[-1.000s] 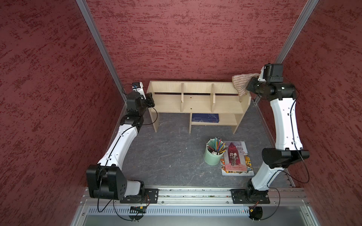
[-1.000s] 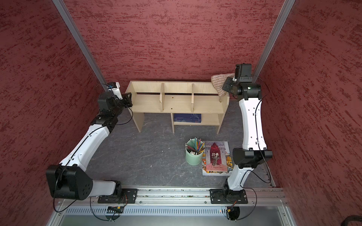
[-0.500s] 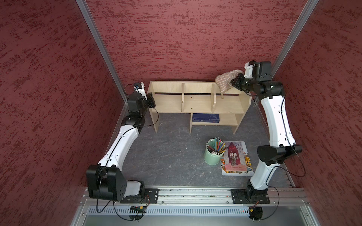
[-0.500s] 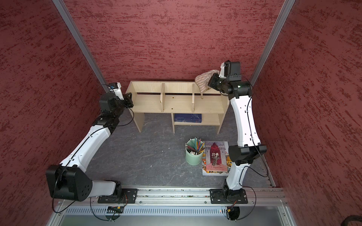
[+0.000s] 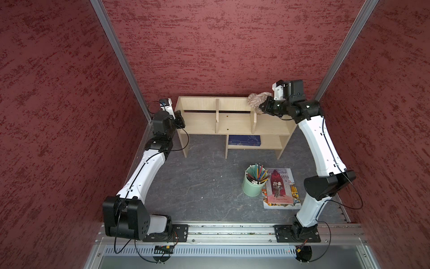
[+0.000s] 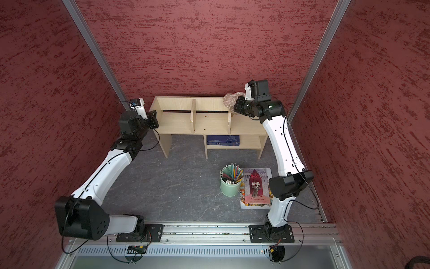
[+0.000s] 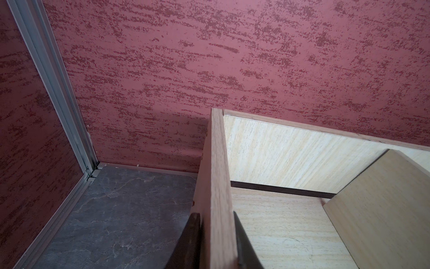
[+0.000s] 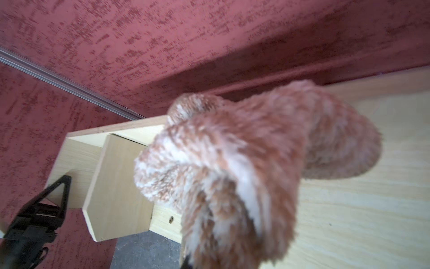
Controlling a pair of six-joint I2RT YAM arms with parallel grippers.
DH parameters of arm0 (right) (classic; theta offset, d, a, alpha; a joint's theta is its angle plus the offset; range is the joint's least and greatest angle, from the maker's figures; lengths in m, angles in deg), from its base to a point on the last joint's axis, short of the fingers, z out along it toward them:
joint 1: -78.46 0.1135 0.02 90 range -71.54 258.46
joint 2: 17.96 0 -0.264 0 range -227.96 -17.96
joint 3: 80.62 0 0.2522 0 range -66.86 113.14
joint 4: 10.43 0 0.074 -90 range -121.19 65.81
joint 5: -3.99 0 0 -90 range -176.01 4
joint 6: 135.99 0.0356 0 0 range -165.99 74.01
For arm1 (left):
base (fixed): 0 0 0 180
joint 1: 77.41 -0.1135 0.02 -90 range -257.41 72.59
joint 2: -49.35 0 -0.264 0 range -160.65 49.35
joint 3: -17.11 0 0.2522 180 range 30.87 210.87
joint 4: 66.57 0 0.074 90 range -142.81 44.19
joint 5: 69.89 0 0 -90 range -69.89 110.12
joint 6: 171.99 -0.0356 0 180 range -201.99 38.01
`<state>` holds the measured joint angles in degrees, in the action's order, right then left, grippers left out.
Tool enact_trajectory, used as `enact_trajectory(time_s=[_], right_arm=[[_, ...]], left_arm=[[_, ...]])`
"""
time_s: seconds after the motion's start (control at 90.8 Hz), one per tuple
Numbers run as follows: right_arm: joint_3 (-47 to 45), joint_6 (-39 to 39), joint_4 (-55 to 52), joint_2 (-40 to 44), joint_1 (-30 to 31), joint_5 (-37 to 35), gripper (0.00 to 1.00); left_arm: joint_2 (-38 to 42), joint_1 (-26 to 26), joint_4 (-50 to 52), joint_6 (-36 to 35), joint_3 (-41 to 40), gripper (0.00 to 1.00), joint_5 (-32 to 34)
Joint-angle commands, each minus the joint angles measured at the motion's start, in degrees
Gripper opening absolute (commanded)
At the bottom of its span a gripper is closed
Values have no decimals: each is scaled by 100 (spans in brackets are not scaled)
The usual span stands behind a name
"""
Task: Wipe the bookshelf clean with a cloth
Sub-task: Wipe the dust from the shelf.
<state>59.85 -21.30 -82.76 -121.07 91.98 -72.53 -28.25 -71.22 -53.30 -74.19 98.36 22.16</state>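
Currently: soft, light tan-brown knitted cloth point(image 5: 256, 99), pinched at its bunch by right hand point(image 5: 263, 108), two o'clock; left hand point(image 7: 216, 235) clamps nine-o'clock panel of stiff light-wood bookshelf point(image 5: 232, 123).

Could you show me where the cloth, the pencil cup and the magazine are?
cloth point(image 5: 256, 100), in a top view, on its bunched tan knit.
pencil cup point(image 5: 252, 190), in a top view, on its green side wall.
magazine point(image 5: 280, 188), in a top view, on its red cover.
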Motion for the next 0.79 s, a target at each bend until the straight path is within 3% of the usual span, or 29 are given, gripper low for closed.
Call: enact_trajectory(time_s=[0.0, 0.209, 0.419, 0.617, 0.782], right_arm=[[-315, -396, -234, 634, 22, -697, 0], [-250, -839, -951, 842, -223, -2092, 0], [269, -897, -1246, 721, -816, -2423, 0], [747, -721, -1148, 257, -970, -2218, 0], [1233, -395, -693, -255, -910, -871, 0]], left_arm=[[46, 308, 225, 527, -182, 0, -599], [78, 339, 203, 505, -216, 0, -475], [113, 354, 195, 487, -244, 0, -404], [96, 382, 223, 481, -244, 0, -277], [44, 367, 253, 478, -210, 0, -293]])
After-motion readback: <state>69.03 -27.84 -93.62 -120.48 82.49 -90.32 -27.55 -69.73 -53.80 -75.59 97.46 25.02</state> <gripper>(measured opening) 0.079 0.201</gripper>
